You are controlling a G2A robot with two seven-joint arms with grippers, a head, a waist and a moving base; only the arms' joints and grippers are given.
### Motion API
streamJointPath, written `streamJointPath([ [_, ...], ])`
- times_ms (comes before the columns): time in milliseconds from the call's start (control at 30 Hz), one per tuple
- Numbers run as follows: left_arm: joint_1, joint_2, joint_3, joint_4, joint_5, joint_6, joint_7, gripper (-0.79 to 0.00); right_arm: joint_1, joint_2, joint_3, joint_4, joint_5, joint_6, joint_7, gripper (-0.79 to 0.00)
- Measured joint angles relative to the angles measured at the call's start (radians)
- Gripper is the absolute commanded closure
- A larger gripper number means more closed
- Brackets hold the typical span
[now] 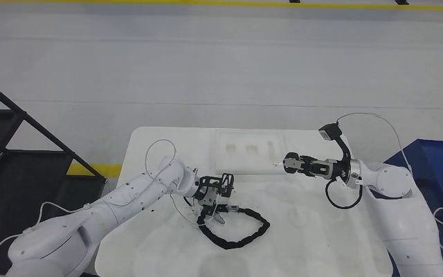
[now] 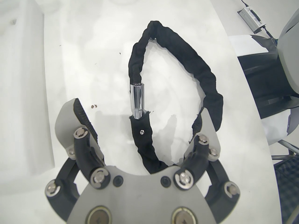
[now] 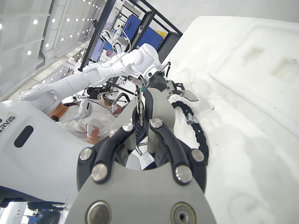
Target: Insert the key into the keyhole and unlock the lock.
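A black fabric-sleeved chain lock (image 1: 241, 230) lies in a loop on the white table (image 1: 325, 235). Its chrome cylinder (image 2: 137, 102) joins the two sleeve ends (image 2: 186, 57). My left gripper (image 2: 141, 115) is open just above the table, and the cylinder end lies between its fingers without touching them. In the top view this gripper (image 1: 216, 202) hangs over the loop's left end. My right gripper (image 1: 286, 164) is held in the air over the table's right half, shut on the key (image 3: 140, 110), whose ring shows between the fingers. From the right wrist view the lock (image 3: 198, 131) is farther off.
A white foam tray (image 1: 252, 152) with rectangular recesses sits at the back middle of the table, close beyond the left gripper. Bare tabletop lies between the two arms. A black metal frame (image 1: 41, 135) stands off the table's left side.
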Motion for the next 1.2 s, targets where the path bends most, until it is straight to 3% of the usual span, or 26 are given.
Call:
streamJointPath([
  [667,0.021,0.002,-0.008,-0.004,0.013,0.031,0.003,-0.785,0.000,0.000,0.000,0.000,0.000,0.000,0.000,0.000],
  [767,0.038,0.005,-0.014,-0.016,0.087,0.047,0.050,-0.785,0.000,0.000,0.000,0.000,0.000,0.000,0.000,0.000],
  [967,0.082,0.007,-0.022,0.011,0.241,0.131,0.246,-0.785,0.000,0.000,0.000,0.000,0.000,0.000,0.000,0.000],
  [1200,0.087,-0.035,0.005,0.101,0.349,0.140,0.418,-0.785,0.000,0.000,0.000,0.000,0.000,0.000,0.000,0.000],
])
